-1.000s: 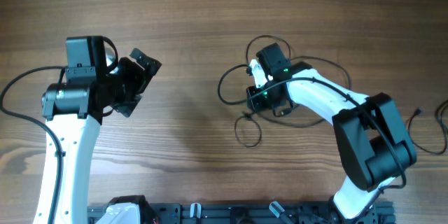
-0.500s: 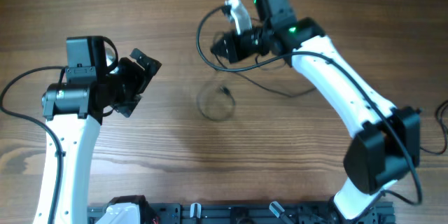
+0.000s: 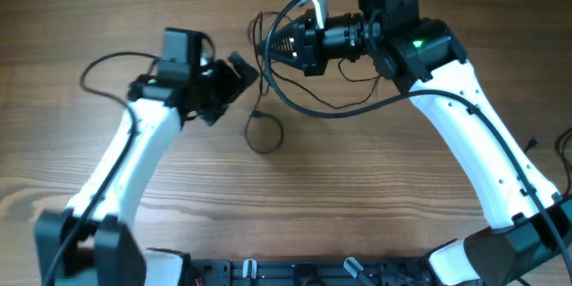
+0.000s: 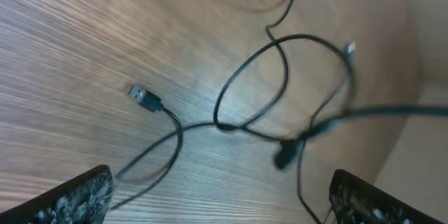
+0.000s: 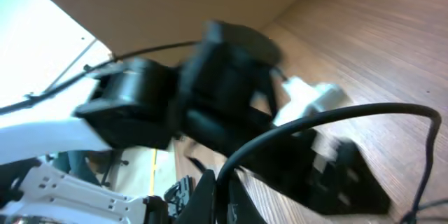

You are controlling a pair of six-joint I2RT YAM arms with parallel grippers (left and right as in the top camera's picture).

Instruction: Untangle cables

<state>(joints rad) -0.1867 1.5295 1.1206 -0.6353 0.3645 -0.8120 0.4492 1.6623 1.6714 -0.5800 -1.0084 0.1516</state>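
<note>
The cables are thin black cords. One small loop lies on the wood and other strands rise to my right gripper, which is shut on a cable held off the table. The right wrist view shows that cable arcing out from the shut right gripper. My left gripper stands open just left of the hanging strands. In the left wrist view the left gripper is wide apart, with a crossing of cables, a USB plug and a silver tip ahead of it.
Thicker black cords of the arms hang near each wrist, one by the left arm. More thin cord trails under the right arm. A dark rail runs along the table's near edge.
The left arm has swung right, up to the cables, still open. The right gripper has carried its cable farther back and up, and the loop on the table has slid slightly left.
</note>
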